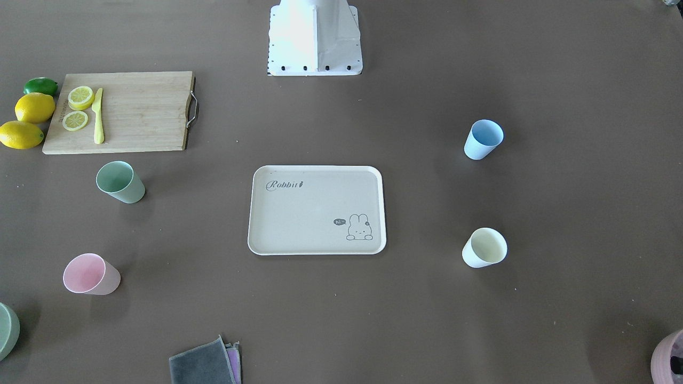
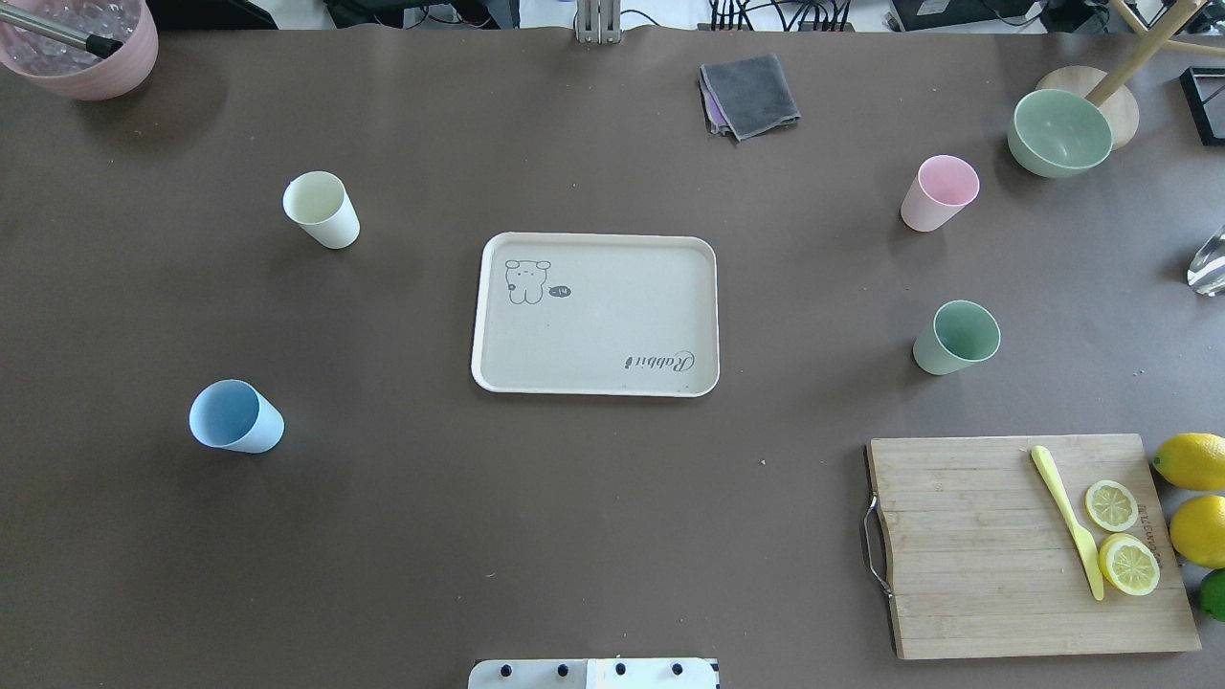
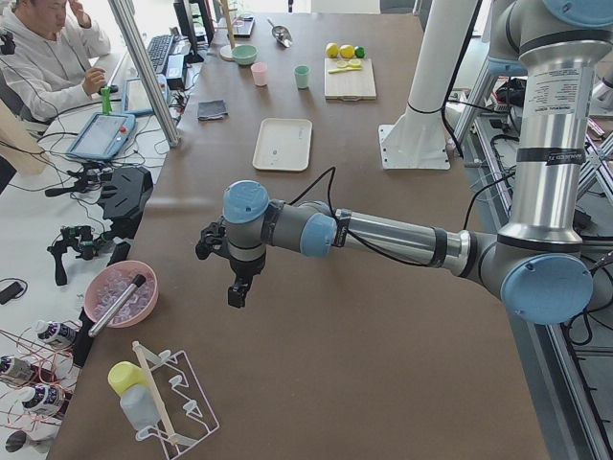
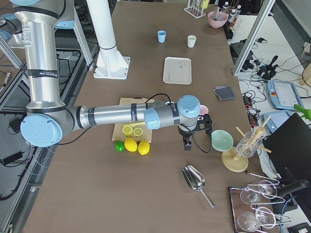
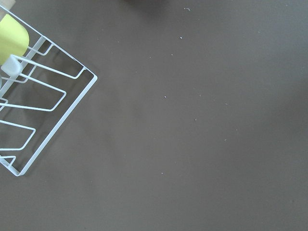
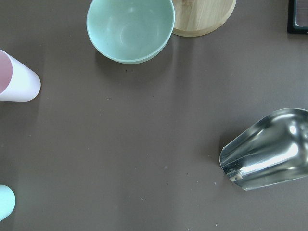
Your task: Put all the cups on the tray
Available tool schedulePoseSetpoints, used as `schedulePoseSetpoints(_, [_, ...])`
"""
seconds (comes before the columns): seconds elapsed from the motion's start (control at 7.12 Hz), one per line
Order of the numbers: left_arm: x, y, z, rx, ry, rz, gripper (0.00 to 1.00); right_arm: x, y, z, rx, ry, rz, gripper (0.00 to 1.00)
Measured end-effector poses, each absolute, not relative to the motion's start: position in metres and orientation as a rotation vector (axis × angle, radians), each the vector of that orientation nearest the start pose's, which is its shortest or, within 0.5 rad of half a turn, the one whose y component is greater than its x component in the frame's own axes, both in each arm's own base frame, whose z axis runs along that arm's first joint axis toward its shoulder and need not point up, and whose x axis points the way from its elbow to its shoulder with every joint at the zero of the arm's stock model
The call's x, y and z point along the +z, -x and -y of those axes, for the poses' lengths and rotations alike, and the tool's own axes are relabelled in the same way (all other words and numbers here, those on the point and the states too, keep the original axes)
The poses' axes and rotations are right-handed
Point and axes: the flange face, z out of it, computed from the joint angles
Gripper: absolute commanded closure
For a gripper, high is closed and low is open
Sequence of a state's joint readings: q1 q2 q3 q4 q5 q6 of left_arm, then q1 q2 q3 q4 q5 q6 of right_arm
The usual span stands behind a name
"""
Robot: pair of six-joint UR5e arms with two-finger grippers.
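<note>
The tray [image 1: 307, 216] carries the script word "Rabbit" in one corner and, diagonally opposite, a small rabbit drawing with a "hi~" speech bubble. The cutting board [image 1: 139, 112] has print along its short edge, too small to read.

The left gripper [image 3: 236, 293] hangs above bare brown table [image 2: 574, 526]. Whether its jaws are apart or together cannot be told. Below it the cloth is open, with the corner of a wire rack [image 5: 90, 74] off to one side. The tray lies well apart from these jaws, farther along the table.

The right gripper [image 4: 187, 144] hangs at the opposite end, its jaw state also unclear. The pink cup [image 1: 90, 274] is near it on the tray side, a green bowl [image 6: 130, 29] stands just beside it, and a metal scoop [image 6: 267, 151] lies near on the outer side, with open cloth between them.

No cup is on the tray. The mint green cup [image 1: 120, 182] stands with the pink one at the right gripper's end of the tray. The light blue cup [image 1: 483, 140] and cream cup [image 1: 484, 248] stand at the end nearer the left gripper. All four are upright with free room around each.
</note>
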State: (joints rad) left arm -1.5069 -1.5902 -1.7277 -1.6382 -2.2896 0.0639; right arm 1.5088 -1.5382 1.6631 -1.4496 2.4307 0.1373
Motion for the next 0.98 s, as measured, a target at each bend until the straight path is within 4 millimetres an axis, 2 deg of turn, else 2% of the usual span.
schedulePoseSetpoints(0.42, [0.5689, 0.0313, 0.5049, 0.219, -0.240, -0.768, 0.02, 0.5780, -0.0254, 0.5163, -0.035, -0.142, 0.876, 0.00])
schedulePoseSetpoints(0.98, [0.5718, 0.0303, 0.5047, 0.215, -0.235, -0.775, 0.02, 0.5789, -0.0248, 0.5162, -0.036, -0.140, 0.876, 0.00])
